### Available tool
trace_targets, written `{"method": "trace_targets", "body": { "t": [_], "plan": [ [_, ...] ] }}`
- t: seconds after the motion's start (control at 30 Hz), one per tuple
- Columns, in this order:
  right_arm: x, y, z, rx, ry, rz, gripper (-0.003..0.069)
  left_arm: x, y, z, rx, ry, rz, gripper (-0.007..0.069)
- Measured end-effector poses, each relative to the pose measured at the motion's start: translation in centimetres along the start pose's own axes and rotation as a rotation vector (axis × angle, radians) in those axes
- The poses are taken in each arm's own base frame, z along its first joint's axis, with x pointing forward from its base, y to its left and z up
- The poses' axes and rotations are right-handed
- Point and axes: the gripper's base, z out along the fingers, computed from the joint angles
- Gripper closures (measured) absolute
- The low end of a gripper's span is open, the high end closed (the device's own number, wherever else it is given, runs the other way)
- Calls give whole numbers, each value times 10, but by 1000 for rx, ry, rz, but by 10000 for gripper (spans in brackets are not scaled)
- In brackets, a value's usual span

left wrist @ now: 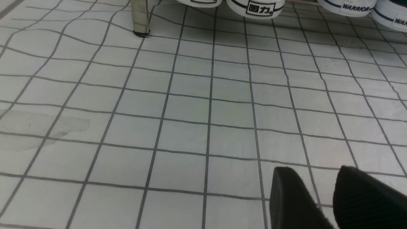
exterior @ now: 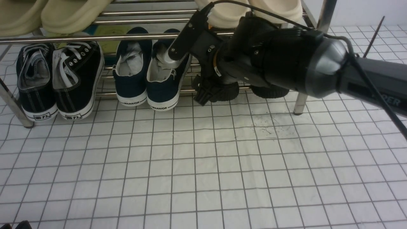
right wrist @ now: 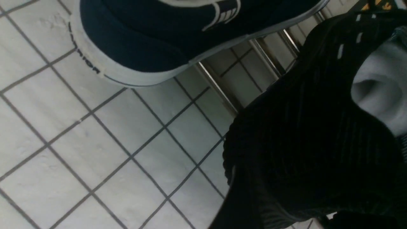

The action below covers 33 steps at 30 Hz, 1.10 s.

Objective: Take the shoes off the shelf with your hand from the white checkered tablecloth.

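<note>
Your right end effector (exterior: 186, 79) hangs at the right end of the shelf (exterior: 143, 37) with its two fingers spread wide, released and grasping nothing. The wrist camera's mount angles up in front of the navy slip-ons (exterior: 160, 86). One finger points down just in front of the shoes (exterior: 219, 90), by the toe of the left one. The pair sits on the shelf's lowest bars, mostly hidden behind the arm. Only the ridged toes show, at the edge of the white checkered tablecloth (exterior: 203, 165). In the right wrist view one shoe fills the right half of the frame, white paper stuffing (right wrist: 378, 92) in its opening. Left of the slip-ons stand the black canvas sneakers (exterior: 76, 79). Your left end effector (left wrist: 316, 171) hovers low over the cloth short of the shelf, fingers slightly parted, holding nothing.
</note>
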Motion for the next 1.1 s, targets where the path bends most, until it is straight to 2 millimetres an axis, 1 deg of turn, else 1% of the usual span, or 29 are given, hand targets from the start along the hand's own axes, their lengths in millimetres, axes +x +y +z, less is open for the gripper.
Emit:
{"method": "trace_targets", "body": {
  "t": [0.17,0.27,0.4,0.67,0.8,0.93,1.03,1.07,1.1],
  "plan": [
    [-2,2,7,16,-40,-17,90,0,0,0,0,0,0,384],
    [0,5,19,42,-52,-83,92,0,0,0,0,0,0,384],
    [5,9,31,69,-36,-120,92,0,0,0,0,0,0,384],
    [7,7,38,126,-42,-65,94,0,0,0,0,0,0,384],
    [10,9,46,142,-40,-44,123,0,0,0,0,0,0,384],
    [16,14,55,144,-12,0,206,0,0,0,0,0,0,384],
    [16,15,55,141,-6,19,332,0,0,0,0,0,0,384],
    [16,17,56,137,-4,22,391,0,0,0,0,0,0,384],
    [16,18,55,137,-2,22,473,0,0,0,0,0,0,384]
  ]
}}
